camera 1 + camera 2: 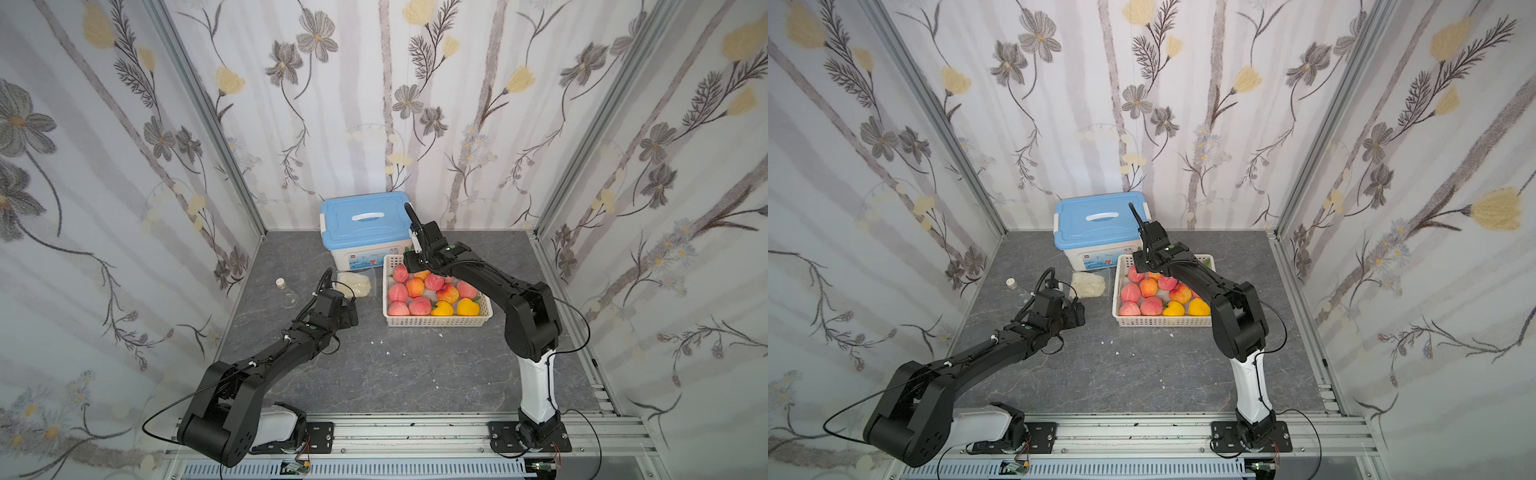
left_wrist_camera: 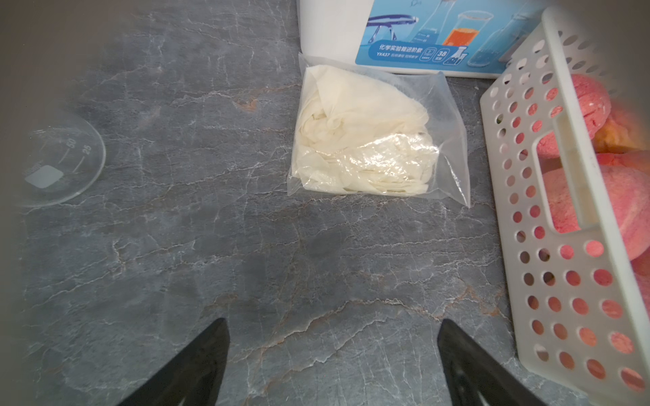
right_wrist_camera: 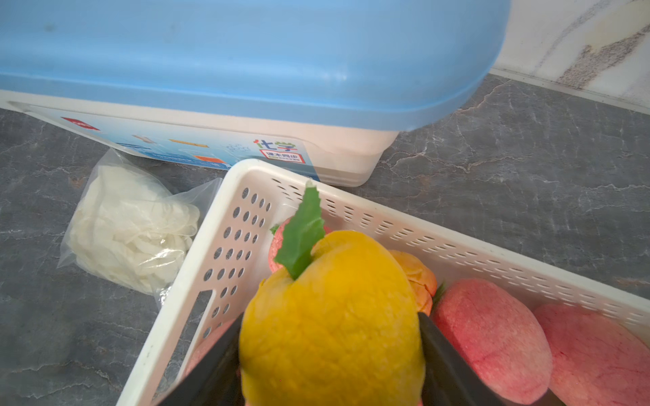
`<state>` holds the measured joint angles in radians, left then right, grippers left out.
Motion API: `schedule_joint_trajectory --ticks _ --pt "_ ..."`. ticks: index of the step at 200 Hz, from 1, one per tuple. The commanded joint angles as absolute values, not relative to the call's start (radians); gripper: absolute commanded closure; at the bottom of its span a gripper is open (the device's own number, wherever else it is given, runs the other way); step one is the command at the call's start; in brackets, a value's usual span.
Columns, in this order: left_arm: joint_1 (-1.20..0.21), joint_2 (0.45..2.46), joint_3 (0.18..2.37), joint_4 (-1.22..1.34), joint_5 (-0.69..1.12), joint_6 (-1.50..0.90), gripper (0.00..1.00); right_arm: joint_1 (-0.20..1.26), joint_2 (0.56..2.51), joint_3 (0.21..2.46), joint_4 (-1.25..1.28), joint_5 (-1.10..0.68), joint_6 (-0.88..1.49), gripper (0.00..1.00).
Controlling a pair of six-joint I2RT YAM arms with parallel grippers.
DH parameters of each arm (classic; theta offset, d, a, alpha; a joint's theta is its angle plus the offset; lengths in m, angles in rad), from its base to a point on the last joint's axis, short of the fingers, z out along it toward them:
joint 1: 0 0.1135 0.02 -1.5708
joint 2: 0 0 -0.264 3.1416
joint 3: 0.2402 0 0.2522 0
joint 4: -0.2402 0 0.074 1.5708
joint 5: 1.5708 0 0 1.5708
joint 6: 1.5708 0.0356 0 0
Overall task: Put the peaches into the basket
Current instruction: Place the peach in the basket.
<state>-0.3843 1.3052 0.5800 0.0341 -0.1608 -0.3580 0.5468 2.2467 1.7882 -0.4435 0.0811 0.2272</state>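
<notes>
The white perforated basket (image 1: 438, 321) (image 1: 1163, 321) holds several peaches: pink ones (image 1: 397, 292) on its left, two yellow ones (image 1: 442, 309) at the front. My right gripper (image 3: 330, 316) is shut on a yellow peach (image 3: 337, 281) with a green leaf, held above the basket's back left corner (image 3: 248, 172). Pink peaches (image 3: 492, 337) lie below it. My left gripper (image 2: 332, 320) (image 1: 353, 312) stands open over bare table, left of the basket (image 2: 569, 116), with nothing between its fingers.
A white storage box with a blue lid (image 1: 365, 224) stands right behind the basket. A whitish plastic bag (image 1: 353, 284) (image 2: 365, 140) lies in front of the box. A glass flask (image 1: 289, 293) lies further left. Small white crumbs (image 1: 380, 342) dot the grey table.
</notes>
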Motion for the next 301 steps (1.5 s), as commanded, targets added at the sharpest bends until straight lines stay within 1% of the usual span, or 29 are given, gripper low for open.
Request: schedule_joint_trajectory --ticks 1,36,48,57,70,78,108,173,209,227,255,301 --pt "-0.383 1.304 0.578 0.067 -0.158 -0.344 0.06 0.548 2.285 1.822 -0.419 0.079 0.231 0.38" --pt "-0.384 1.303 0.579 0.066 -0.156 -0.345 0.06 0.545 2.322 1.859 -0.443 0.097 0.248 0.37" --pt "-0.383 1.304 0.581 0.069 -0.154 -0.346 0.06 0.545 2.327 1.862 -0.450 0.098 0.255 0.35" --pt "-0.383 1.304 0.580 0.067 -0.153 -0.345 0.06 0.546 2.328 1.868 -0.464 0.095 0.264 0.32" --pt "-0.383 1.304 0.580 0.067 -0.153 -0.344 0.06 0.546 2.331 1.868 -0.476 0.085 0.274 0.23" --pt "-0.383 1.302 0.581 0.067 -0.153 -0.344 0.06 0.548 2.333 1.868 -0.482 0.084 0.279 0.19" --pt "-0.383 1.301 0.580 0.066 -0.152 -0.344 0.05 0.548 2.329 1.865 -0.488 0.081 0.282 0.12" --pt "-0.383 1.293 0.579 0.066 -0.146 -0.342 0.05 0.558 2.259 1.849 -0.488 0.077 0.273 0.10" --pt "-0.383 1.289 0.577 0.068 -0.141 -0.340 0.05 0.568 2.139 1.761 -0.454 0.078 0.276 0.08" --pt "-0.384 1.282 0.572 0.082 -0.116 -0.334 0.05 0.567 2.048 1.679 -0.432 0.085 0.273 0.08" --pt "-0.387 1.263 0.547 0.121 -0.071 -0.316 0.05 0.560 1.863 1.484 -0.376 0.109 0.251 0.08" --pt "-0.422 1.170 0.499 0.213 0.023 -0.265 0.03 0.494 1.504 1.109 -0.272 0.054 0.185 0.08"
